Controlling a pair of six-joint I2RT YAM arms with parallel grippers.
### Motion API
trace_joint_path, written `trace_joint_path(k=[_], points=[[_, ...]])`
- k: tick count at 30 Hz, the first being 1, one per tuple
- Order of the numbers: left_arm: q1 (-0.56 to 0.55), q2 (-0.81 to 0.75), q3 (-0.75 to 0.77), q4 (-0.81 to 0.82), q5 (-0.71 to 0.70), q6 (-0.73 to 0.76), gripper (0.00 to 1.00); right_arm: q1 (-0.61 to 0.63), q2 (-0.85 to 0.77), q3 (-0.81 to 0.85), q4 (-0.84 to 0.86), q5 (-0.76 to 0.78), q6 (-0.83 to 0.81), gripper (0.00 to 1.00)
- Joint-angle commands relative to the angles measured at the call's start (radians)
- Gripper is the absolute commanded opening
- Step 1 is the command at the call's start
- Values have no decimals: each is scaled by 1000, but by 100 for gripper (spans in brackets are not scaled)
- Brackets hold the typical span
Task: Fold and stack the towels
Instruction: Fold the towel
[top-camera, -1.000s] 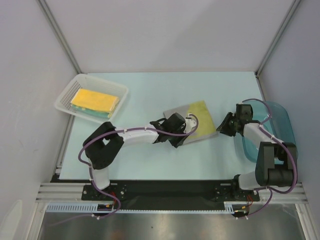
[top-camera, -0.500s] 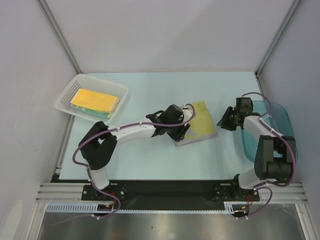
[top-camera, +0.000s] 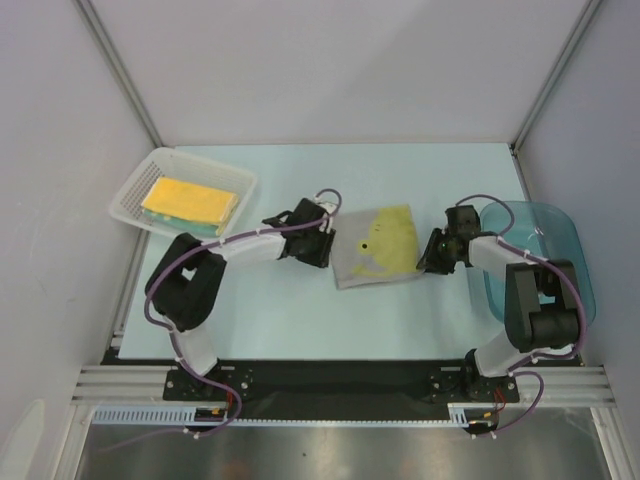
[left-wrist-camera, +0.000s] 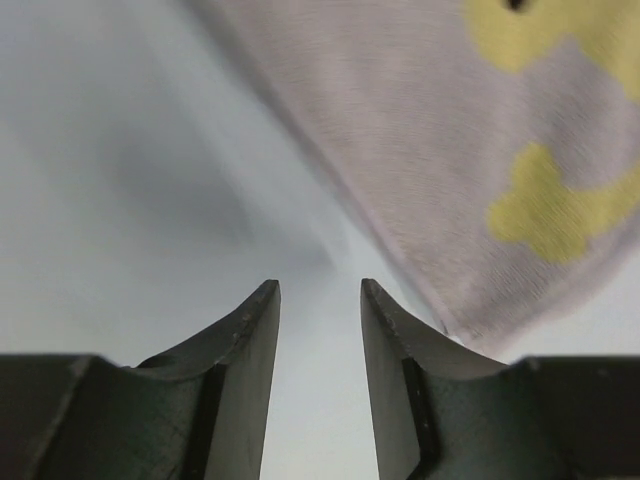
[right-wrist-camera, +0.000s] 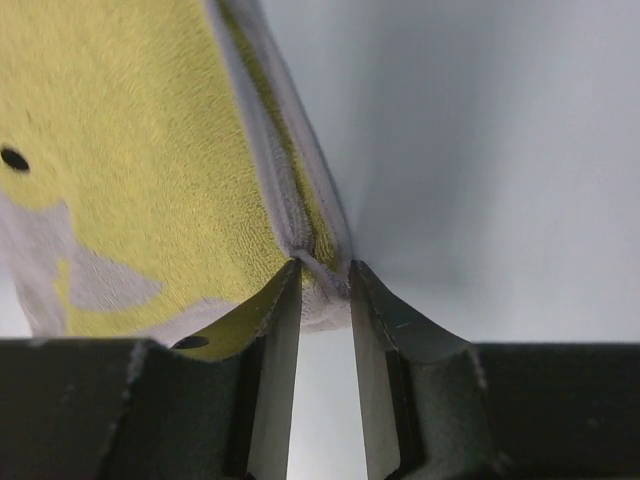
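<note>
A pale towel (top-camera: 378, 245) with a yellow chick face lies folded in the middle of the table. In the right wrist view the towel (right-wrist-camera: 140, 170) shows its doubled edge. My right gripper (top-camera: 430, 256) is part open at the towel's right near corner, and the cloth is between its fingertips (right-wrist-camera: 325, 275). My left gripper (top-camera: 322, 244) sits just left of the towel, low over the table. Its jaws are open with only bare table between them (left-wrist-camera: 320, 290); the towel (left-wrist-camera: 470, 150) lies to its upper right. Folded towels, yellow over teal (top-camera: 190, 203), lie stacked in the basket.
The white mesh basket (top-camera: 135, 185) stands at the back left corner. A blue translucent tub (top-camera: 560, 240) stands at the right edge, just beyond my right arm. Grey walls close in the table at left, back and right.
My left gripper has opened, let go of the towel and drawn back to the left. The towel has settled flat, and my right gripper has shifted slightly left to its corner.
</note>
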Motion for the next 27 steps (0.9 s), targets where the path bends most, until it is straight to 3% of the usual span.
trace_joint_path(k=[1,6,7,11,20,27], points=[[98,-120,-49,-9,-68,-110,45,76,-80,-56,7,0,43,31],[112,-273,-158,114,40,-144,50,122,-173,-133,-6,22,93,32],[112,-280,-173,137,124,-178,50,121,-180,-136,-11,35,94,33],[91,-277,-219,223,199,-243,51,119,-183,-127,-17,41,100,35],[33,-202,-241,244,131,-310,52,121,-148,-131,32,21,90,34],[27,-189,-284,277,124,-350,53,121,-141,-142,43,23,80,24]])
